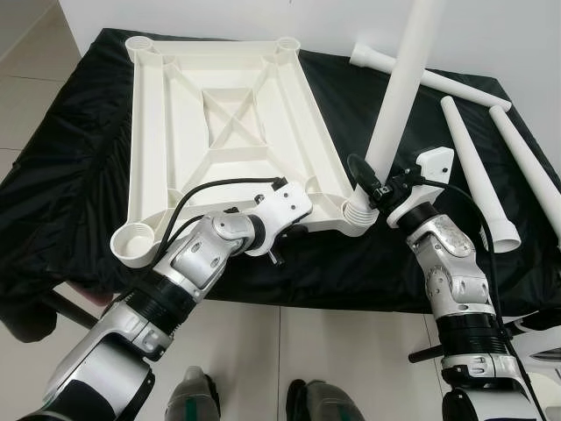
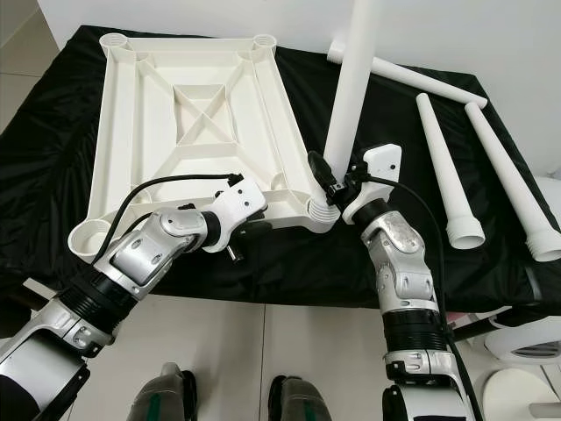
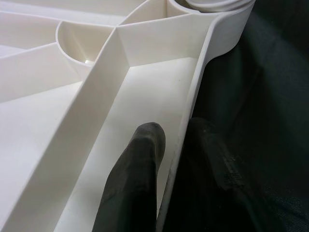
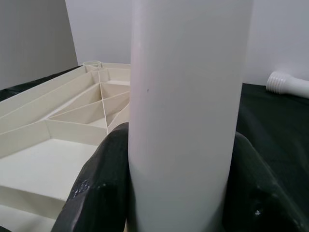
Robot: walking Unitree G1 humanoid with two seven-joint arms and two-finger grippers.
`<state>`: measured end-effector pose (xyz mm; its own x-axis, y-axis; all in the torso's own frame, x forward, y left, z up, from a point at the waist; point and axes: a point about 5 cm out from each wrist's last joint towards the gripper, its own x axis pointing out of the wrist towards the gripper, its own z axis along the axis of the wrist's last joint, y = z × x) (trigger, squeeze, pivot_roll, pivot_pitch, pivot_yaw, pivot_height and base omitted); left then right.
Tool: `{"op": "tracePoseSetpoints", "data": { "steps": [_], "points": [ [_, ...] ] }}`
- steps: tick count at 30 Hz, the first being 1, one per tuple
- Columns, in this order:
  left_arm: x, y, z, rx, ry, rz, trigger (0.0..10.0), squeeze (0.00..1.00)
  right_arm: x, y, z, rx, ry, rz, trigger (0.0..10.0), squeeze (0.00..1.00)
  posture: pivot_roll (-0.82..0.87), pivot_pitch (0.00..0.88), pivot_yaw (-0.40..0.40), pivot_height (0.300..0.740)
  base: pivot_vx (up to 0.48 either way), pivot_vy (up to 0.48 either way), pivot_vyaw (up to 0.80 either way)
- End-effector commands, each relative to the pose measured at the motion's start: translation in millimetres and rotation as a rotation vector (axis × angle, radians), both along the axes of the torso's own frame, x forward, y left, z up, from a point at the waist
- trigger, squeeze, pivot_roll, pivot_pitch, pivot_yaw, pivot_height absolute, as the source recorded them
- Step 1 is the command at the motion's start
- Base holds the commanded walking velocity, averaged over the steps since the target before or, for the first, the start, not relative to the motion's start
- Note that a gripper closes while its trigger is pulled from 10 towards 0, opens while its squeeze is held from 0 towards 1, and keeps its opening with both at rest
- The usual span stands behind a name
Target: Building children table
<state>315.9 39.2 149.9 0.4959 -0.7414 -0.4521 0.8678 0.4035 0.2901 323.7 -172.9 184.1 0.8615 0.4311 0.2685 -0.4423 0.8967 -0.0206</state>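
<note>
White ribbed tabletop (image 1: 230,132) lies upside down on black cloth; one leg (image 1: 399,88) stands in its five o'clock corner socket; three legs (image 1: 478,171) lie at two o'clock.

Left arm (image 1: 197,259), lower left of frame: silver segmented shell, black ribbed joint ring, white wrist housing, black cable looping over it. Right arm (image 1: 456,281), lower right: same silver shell, black ribbed collar, white wrist block, black cable. End effector fingers (image 3: 133,179) black, matte. Dark feet (image 1: 188,396) at bottom edge.
</note>
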Motion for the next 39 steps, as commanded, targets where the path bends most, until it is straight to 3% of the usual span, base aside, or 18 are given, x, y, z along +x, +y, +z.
{"op": "tracePoseSetpoints", "data": {
  "steps": [1, 12, 25, 39],
  "points": [
    [6.7, 7.7, 9, -0.012, -0.043, 0.052, 10.0, 0.0, -1.8, -8.3, -12, -0.011, 0.044, -0.035, 10.0, 0.0, 0.01, 0.104, -0.062, 0.74, 0.0, 0.0, 0.0],
    [9.7, 11.0, 15, -0.031, -0.054, 0.076, 10.0, 0.0, -5.3, -7.5, -32, 0.068, 0.016, -0.084, 10.0, 0.0, 0.02, 0.096, -0.065, 0.74, 0.0, 0.0, 0.0],
    [9.5, 13.9, 18, -0.043, -0.056, 0.091, 10.0, 0.0, -18.0, -1.5, -46, -0.007, -0.03, -0.103, 10.0, 0.0, 0.02, 0.092, -0.063, 0.74, 0.0, 0.0, 0.0],
    [10.0, 14.8, 21, -0.047, -0.055, 0.091, 10.0, 0.0, -16.3, -9.4, -58, 0.03, 0.011, -0.159, 10.0, 0.0, 0.01, 0.105, -0.049, 0.74, 0.0, 0.0, 0.0]
  ]
}}
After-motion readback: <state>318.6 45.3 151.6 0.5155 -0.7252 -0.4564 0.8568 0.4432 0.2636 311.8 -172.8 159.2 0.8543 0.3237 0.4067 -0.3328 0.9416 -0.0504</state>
